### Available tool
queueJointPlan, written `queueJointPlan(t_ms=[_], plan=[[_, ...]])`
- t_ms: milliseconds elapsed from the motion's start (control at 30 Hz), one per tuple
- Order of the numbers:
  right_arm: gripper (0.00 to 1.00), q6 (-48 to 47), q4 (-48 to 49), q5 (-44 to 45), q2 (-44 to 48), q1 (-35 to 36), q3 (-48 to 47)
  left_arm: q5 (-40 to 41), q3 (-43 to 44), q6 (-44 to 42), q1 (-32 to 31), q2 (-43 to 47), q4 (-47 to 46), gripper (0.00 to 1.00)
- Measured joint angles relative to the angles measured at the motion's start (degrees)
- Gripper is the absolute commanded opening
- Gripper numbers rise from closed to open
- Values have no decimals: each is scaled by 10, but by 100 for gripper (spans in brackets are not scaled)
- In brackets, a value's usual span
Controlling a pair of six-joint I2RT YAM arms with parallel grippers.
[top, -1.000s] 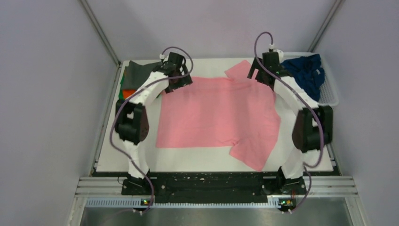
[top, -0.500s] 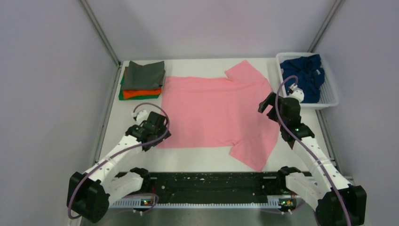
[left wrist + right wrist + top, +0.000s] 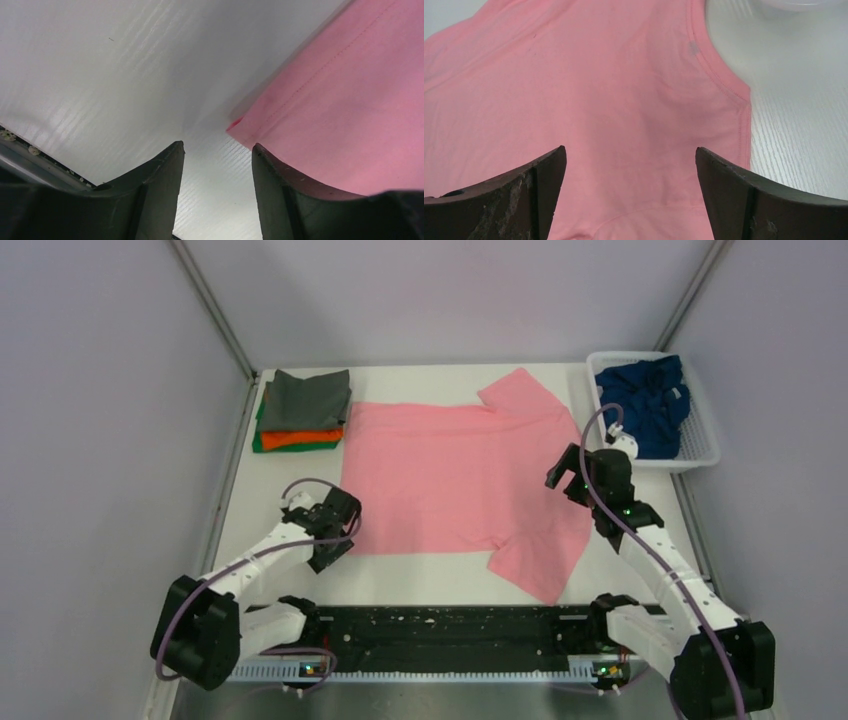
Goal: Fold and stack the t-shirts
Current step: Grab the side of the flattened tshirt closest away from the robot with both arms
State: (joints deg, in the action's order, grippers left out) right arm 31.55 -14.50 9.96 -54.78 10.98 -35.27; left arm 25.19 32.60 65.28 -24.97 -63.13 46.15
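Both arms have shifted a long way: the left gripper [image 3: 335, 530] sits nearer the near-left corner of the pink t-shirt [image 3: 460, 480], and the right gripper [image 3: 567, 472] reaches farther over its right edge. The wrist views show the jaws: the left narrowly parted and empty at the hem corner, the right spread wide above cloth. Overhead alone shows the folded stack [image 3: 305, 415] of 3 shirts and the navy t-shirt [image 3: 650, 400] in the basket [image 3: 700, 455].

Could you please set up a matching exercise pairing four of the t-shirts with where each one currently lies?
Column one: 1 pink t-shirt; 2 navy blue t-shirt; 3 dark grey t-shirt; 4 orange t-shirt.
Column two: A top of the folded stack; B crumpled in the white basket; C spread flat on the table; D second layer of the stack.
Pairs: 1-C; 2-B; 3-A; 4-D.
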Motion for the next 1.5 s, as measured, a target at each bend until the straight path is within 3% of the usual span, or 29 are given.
queueJointPlan(t_ms=[333, 500, 933, 1200, 1367, 1500], plan=[[99, 0, -9, -2, 1, 0, 0, 5, 10, 10, 0, -69, -34, 54], [99, 0, -15, -2, 7, 0, 0, 10, 21, 10, 0, -88, -49, 49], [99, 0, -19, -1, 9, 0, 0, 16, 21, 11, 2, -15, -46, 49], [99, 0, -19, -2, 9, 0, 0, 16, 19, 12, 8, -62, -62, 47], [99, 0, -20, -2, 9, 0, 0, 15, 26, 13, 13, -108, -88, 41], [99, -3, -29, -2, 9, 0, 0, 15, 39, 12, 13, -128, -98, 19]])
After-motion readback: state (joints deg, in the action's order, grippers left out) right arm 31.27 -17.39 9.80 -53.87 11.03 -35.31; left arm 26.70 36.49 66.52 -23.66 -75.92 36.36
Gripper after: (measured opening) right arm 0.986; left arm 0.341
